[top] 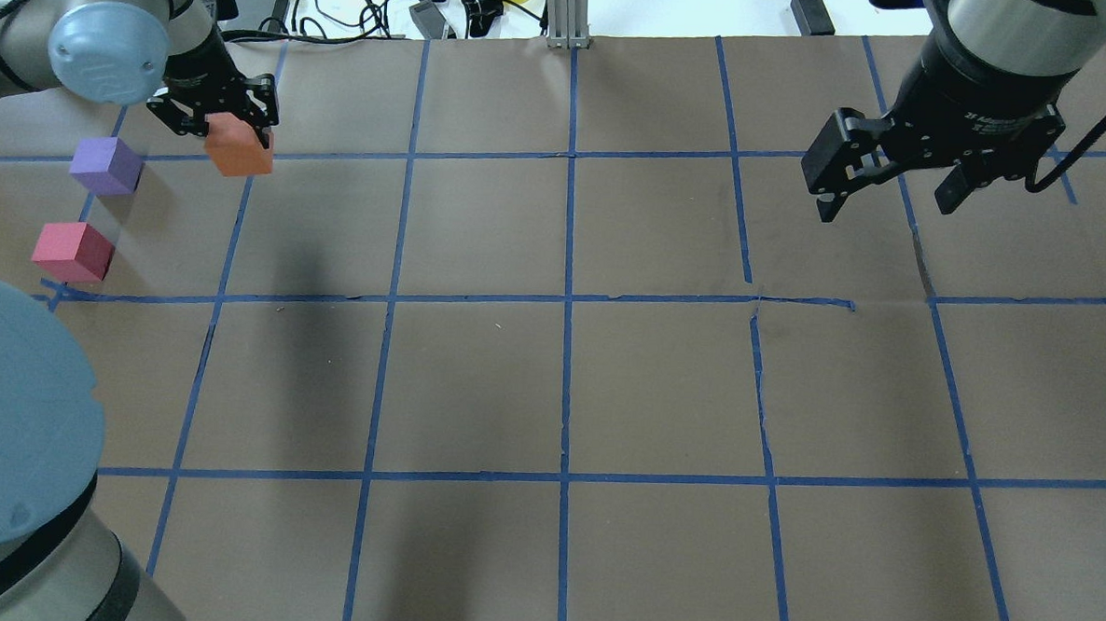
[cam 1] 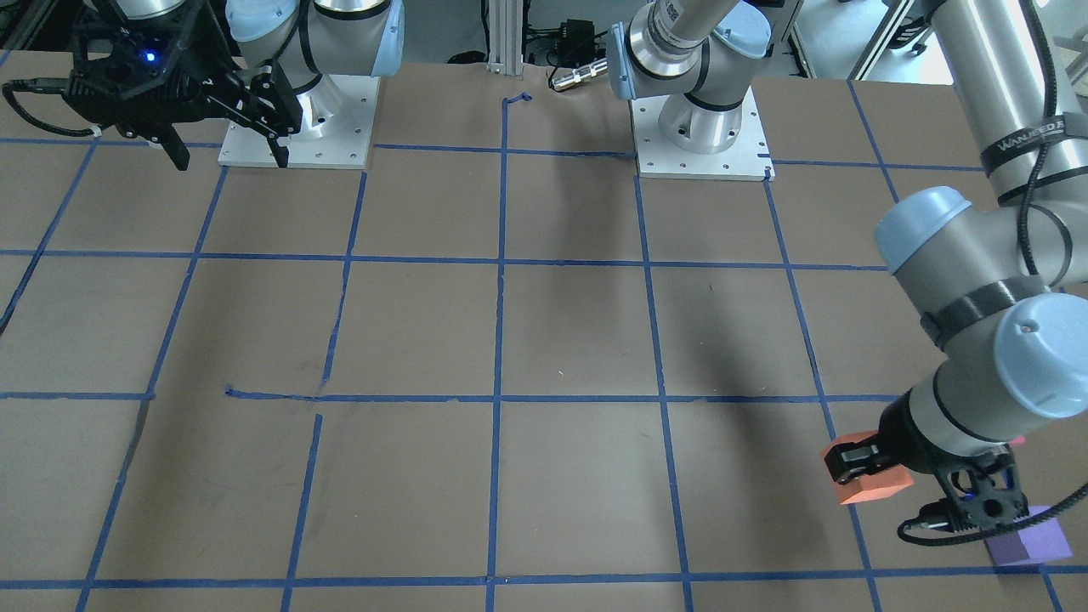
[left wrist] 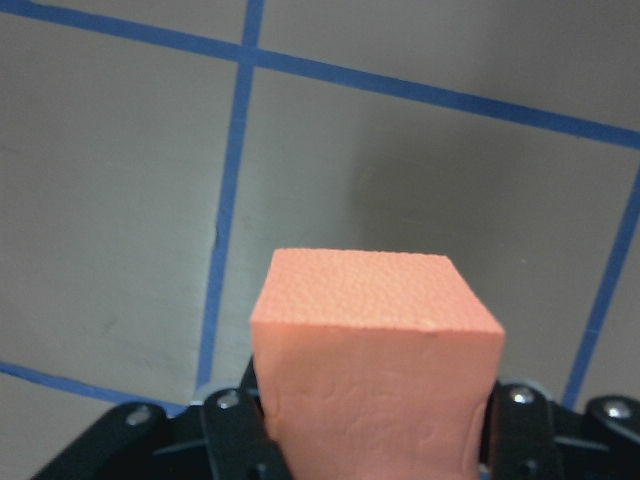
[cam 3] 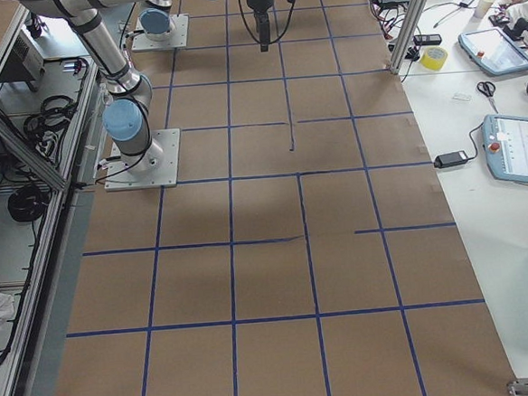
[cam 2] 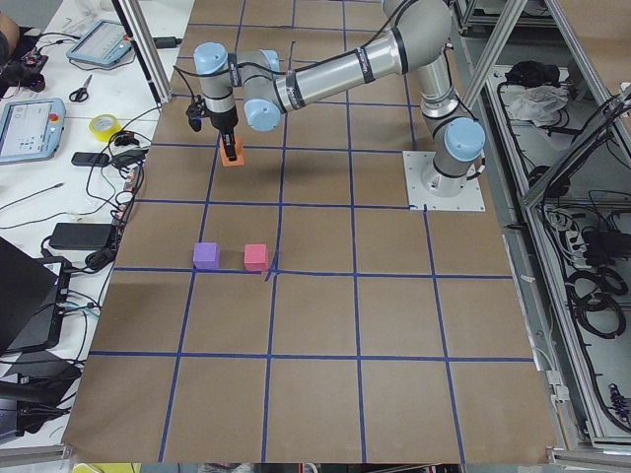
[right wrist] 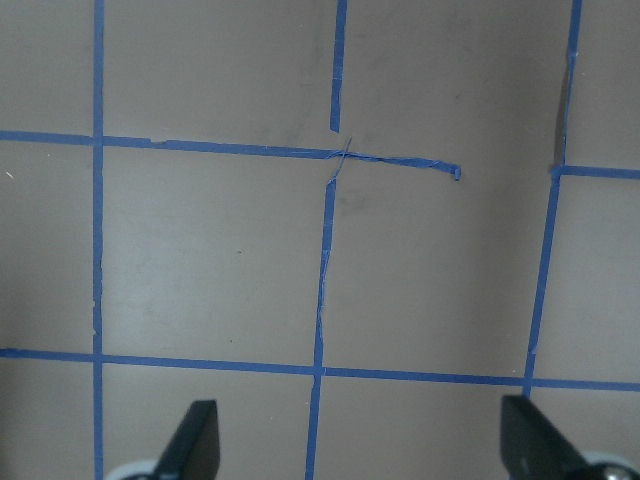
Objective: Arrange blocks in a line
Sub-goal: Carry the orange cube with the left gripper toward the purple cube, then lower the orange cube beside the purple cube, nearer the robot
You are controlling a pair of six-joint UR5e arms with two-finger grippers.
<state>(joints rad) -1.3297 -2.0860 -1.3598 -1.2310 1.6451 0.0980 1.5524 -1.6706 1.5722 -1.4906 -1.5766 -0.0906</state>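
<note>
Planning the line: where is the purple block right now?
In the overhead view the purple block sits at far left, just beyond the pinkish red block and left of the orange block in the left gripper.

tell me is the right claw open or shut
Open. The right claw has its fingers far apart in the wrist view, with only table showing between them.

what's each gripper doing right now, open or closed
Left gripper: closed, holding the orange foam cube.
Right gripper: open, holding nothing.
</note>
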